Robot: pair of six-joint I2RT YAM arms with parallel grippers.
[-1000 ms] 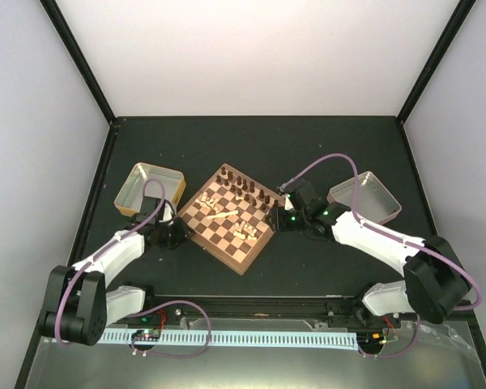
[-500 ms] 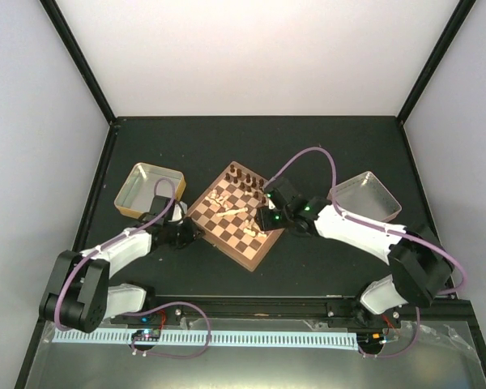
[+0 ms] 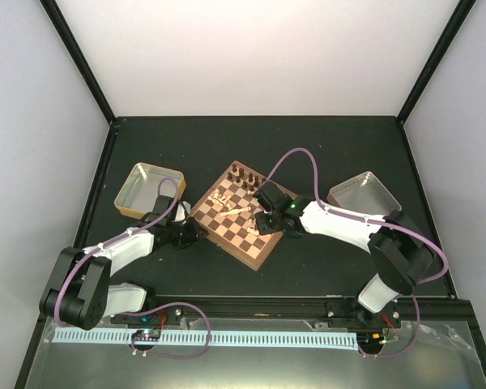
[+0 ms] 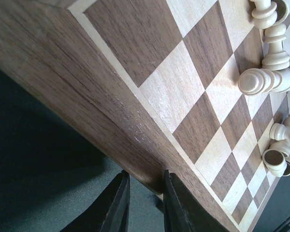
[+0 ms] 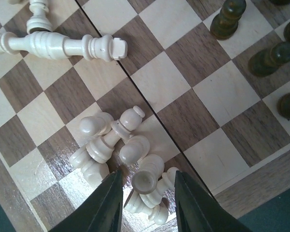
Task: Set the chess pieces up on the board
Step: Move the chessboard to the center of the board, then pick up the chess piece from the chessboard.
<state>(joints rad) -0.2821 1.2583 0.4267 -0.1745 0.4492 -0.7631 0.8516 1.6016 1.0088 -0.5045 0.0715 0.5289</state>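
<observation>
**Right hand** [image 5: 147, 175]: part-open and holding nothing. Your two black fingers straddle a heap of pale cream turned-wood chess pieces [image 5: 106, 142] lying on their sides.

**Between the fingers:** one small pale pawn [image 5: 152, 170], lying down with its hollow base toward the wrist camera. Its long axis slants away from you, roughly along the fingers, so I judge a close would pinch it across its waist. Neighbouring pieces touch it on both sides, so expect crowding.

**Beyond:** a tall pale piece [image 5: 58, 44] lies flat, its axis crosswise to your fingers. Upright dark brown pieces [image 5: 227, 19] stand further out.

**Underneath:** the square wooden board [image 5: 217, 92] of glossy tan and brown checks, on the dark bench [image 3: 324, 154].

**Left hand** [image 4: 145, 174]: narrow, nipping the board's grained reddish-brown rim. It is farther from the heap than the right.
</observation>
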